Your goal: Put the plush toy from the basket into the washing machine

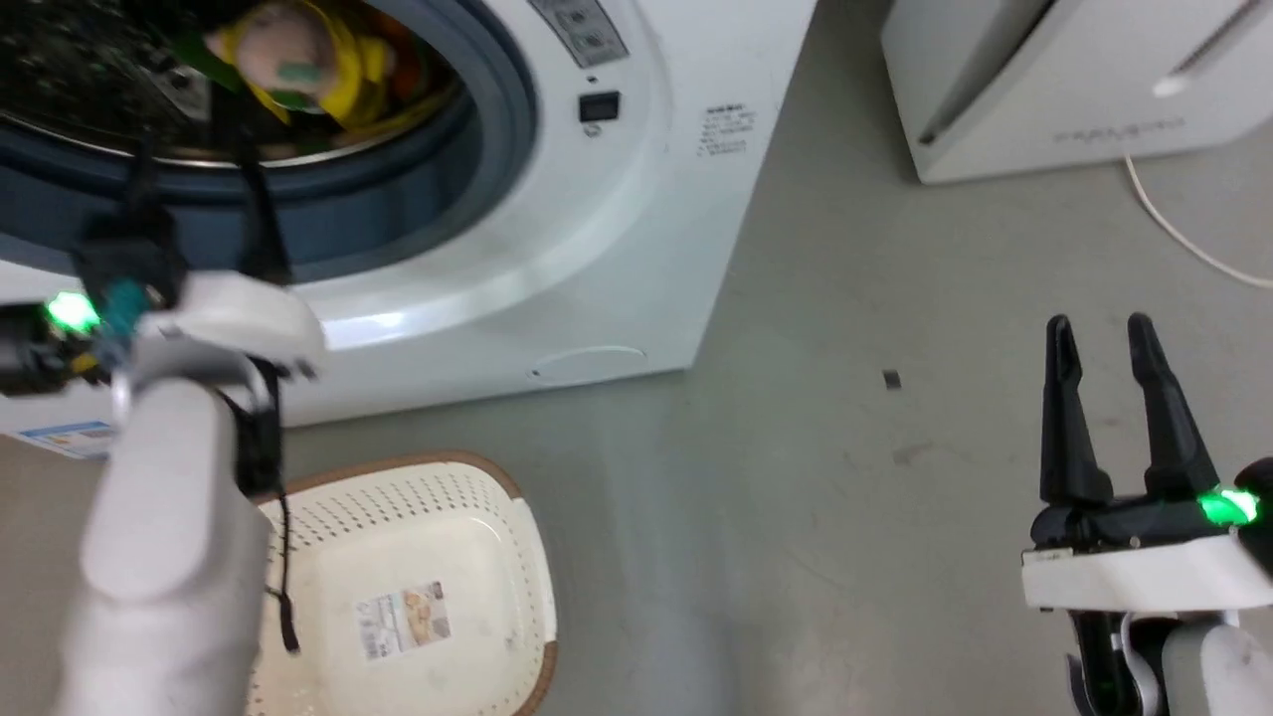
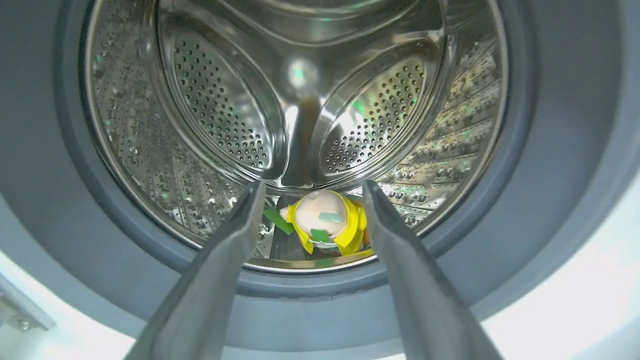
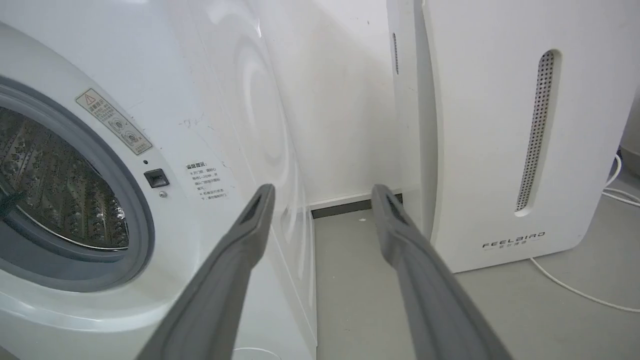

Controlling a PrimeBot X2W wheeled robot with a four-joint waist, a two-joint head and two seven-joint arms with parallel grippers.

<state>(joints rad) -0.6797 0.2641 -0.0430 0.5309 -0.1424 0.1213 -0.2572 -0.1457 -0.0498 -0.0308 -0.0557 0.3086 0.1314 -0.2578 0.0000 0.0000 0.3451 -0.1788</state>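
Plush toy [image 2: 325, 220] lies in the washing machine [image 1: 617, 229], on the bottom of the steel drum [image 2: 225, 110] just behind its front lip. It sits past the tips of the left claw [image 2: 314, 184] and shows in the gap between the two fingers, not touching either. Toy look: round pale pink face with a small mint-green patch, yellow body wrapping around the face, a darker green rectangle under the face, a green strip sticking out on one side and a bit of orange on the other. Hat stripes can't be made out. Left claw is spread wide and empty, tips pointing into the drum mouth, grey gasket [image 2: 50, 175] ringing them. Right claw [image 1: 1099, 323] is also spread and empty, over bare floor [image 1: 845, 497] well apart from the toy; the washer front is to its left and the white FEELBIRD appliance [image 3: 490, 150] to its right. Basket [image 1: 418, 460], cream perforated with a brown rim, sits on the floor below the left arm, its inside showing a paper label [image 1: 403, 619]. White cable [image 1: 1183, 234] runs on the floor beside the appliance.
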